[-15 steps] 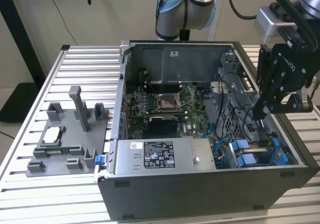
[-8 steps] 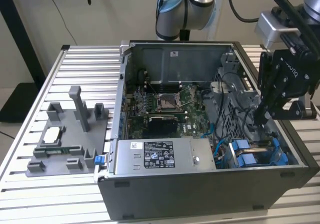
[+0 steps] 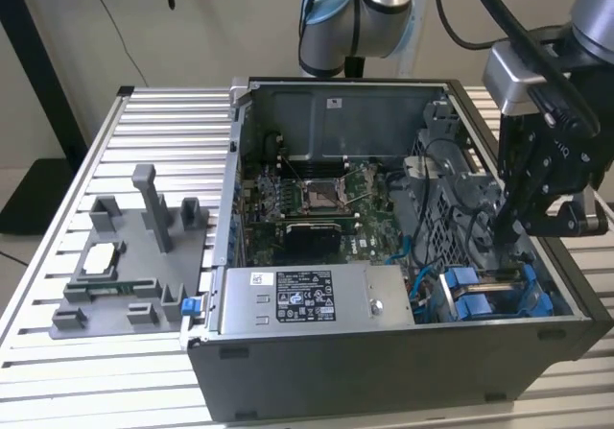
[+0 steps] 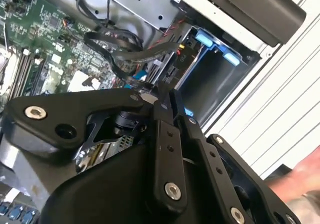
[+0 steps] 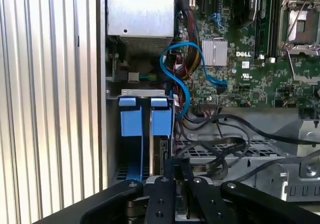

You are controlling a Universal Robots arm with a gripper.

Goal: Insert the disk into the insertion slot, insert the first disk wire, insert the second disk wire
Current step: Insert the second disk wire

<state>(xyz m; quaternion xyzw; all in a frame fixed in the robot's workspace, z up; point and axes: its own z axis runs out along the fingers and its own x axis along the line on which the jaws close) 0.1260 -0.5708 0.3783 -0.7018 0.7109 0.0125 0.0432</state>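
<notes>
The gripper [image 3: 510, 226] hangs low inside the computer case [image 3: 384, 371], in the corner of the case at the exterior view's right, near its front wall. Its fingers [image 5: 167, 184] are drawn together to a narrow gap; whether they pinch a wire I cannot tell. Just beyond the fingertips, in the first wrist view, the disk [image 5: 161, 115] stands on edge in its blue carrier inside the insertion slot [image 5: 142, 92], so the first step looks done. A second blue carrier [image 5: 131, 116] sits beside it. Black wires [image 5: 220, 144] and a blue cable [image 5: 187, 68] lie loose beside the bay, toward the motherboard [image 3: 317, 199]. I judge that the wire steps are in work or not yet finished.
</notes>
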